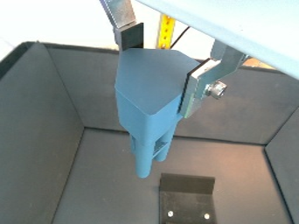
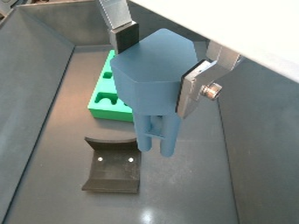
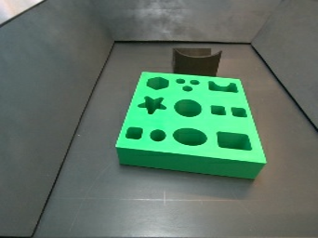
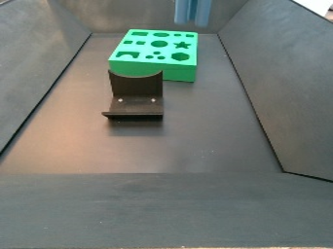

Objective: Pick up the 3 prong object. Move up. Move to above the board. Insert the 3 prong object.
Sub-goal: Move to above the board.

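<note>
Gripper (image 2: 162,63) raised above the dark floor; jaws clamped on tall steel-blue 3 prong object (image 2: 158,83), legs hanging down; bright green cut-out board (image 3: 189,124) lies flat beside the dark fixture (image 4: 134,98).

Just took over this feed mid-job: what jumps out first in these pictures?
The bright green slab board with shaped cut-outs dominates both side views, lying on the dark floor. In both wrist views the hand is clamped on the blocky head of the steel-blue 3 prong object, legs hanging down above the floor. Next to the board stands the dark L-shaped fixture.
</note>
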